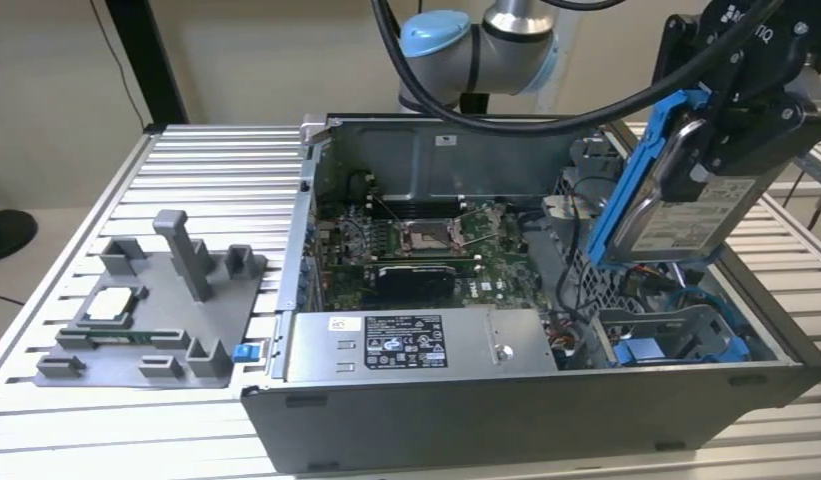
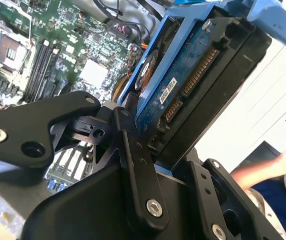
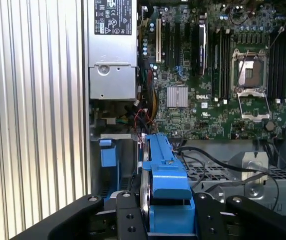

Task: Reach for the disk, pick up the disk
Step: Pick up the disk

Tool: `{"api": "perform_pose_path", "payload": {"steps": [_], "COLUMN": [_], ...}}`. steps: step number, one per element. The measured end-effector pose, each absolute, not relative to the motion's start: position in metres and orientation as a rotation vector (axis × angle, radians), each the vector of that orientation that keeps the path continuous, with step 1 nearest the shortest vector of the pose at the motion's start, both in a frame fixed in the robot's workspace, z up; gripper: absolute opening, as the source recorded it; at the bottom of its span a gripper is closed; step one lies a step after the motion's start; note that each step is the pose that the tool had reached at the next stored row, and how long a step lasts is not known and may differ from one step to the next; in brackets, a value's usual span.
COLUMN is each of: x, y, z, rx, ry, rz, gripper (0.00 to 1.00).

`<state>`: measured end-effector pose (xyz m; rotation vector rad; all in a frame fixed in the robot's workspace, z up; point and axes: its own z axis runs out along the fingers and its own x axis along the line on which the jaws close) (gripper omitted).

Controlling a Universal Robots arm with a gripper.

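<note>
Above the open computer case (image 1: 517, 420), toward the exterior view's right, the disk (image 1: 704, 215) is held clear of the chassis by the gripper (image 1: 730, 140), whose black fingers are closed against its two flat faces. The disk is seen tilted, nearly on edge, with a blue side rail (image 1: 637, 180) running along the edge that faces the exterior view's left. Its upper part is covered by the gripper body, and the upper end of the arm is cut off by the frame.

In the second wrist view the disk (image 2: 192, 85) is shown from its circuit-board side, clamped between the black fingers (image 2: 133, 150); the far face is hidden. At the right edge of that view a blurred hand (image 2: 277, 162) and a dark blue sleeve are partly visible, cut off by the frame.

In the first wrist view only the blue rail (image 3: 165, 170) and a thin edge of the disk (image 3: 143, 185) can be made out between the fingers, above the motherboard (image 3: 217, 75).

Inside the case a grey metal box (image 1: 417, 345) with a black-and-white sticker is seen at the near wall. On the ribbed table (image 1: 210, 170), toward the exterior view's left, a grey fixture (image 1: 157, 310) is placed with a small pale chip (image 1: 107, 305) resting in it.
</note>
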<state>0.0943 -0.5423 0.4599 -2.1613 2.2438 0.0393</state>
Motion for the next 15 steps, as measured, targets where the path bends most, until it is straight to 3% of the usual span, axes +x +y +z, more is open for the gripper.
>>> {"api": "perform_pose_path", "payload": {"steps": [15], "x": [0.110], "y": [-0.542], "z": [0.459], "rx": [-2.157], "ry": [2.250], "rz": [0.041], "gripper": [0.00]}}
